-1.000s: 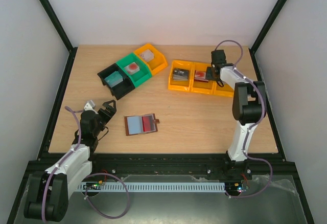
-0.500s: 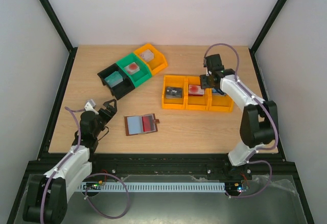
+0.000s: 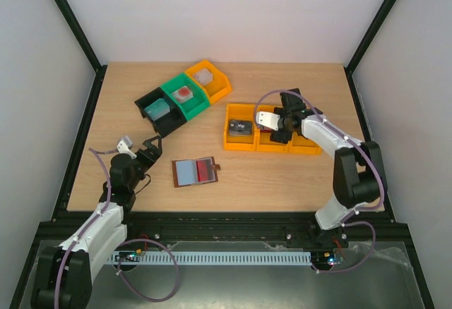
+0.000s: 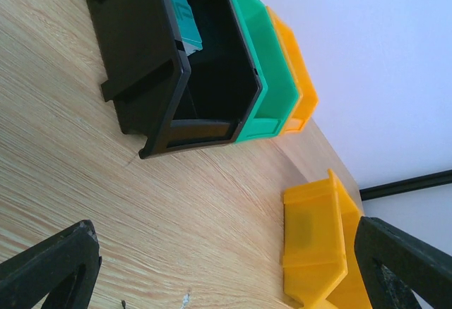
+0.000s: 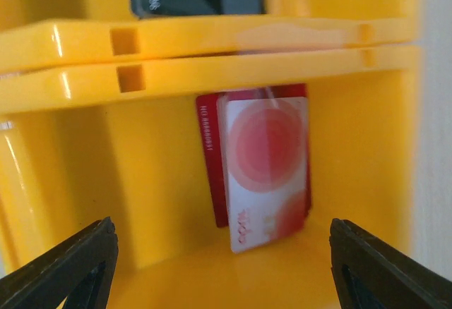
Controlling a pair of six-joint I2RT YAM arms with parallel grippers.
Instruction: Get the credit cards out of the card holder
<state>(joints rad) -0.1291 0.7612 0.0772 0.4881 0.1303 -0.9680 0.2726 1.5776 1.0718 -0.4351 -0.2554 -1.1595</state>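
- Wooden worktop (image 3: 151, 174): the card holder (image 3: 189, 173) lies open near the front, a red credit card (image 3: 205, 170) in its right half, not yet out.
- Beyond it, rightwards, two cards (image 5: 268, 168) lie in a yellow bin (image 5: 212, 76); the right hand (image 5: 222, 235) hangs above them, spread and empty.
- Left of the holder, the left hand (image 4: 226, 245) is wide open and empty.

Pale wooden table (image 3: 268, 178), white walls (image 3: 226, 13)

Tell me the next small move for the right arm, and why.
Probably lower the right gripper to the yellow bins and close it on their edges. Its jaws stand open with nothing between them, the cards lie flat on the bin floor, and a red card shows in the open card holder, so lining up the yellow bins seems due before another pick.
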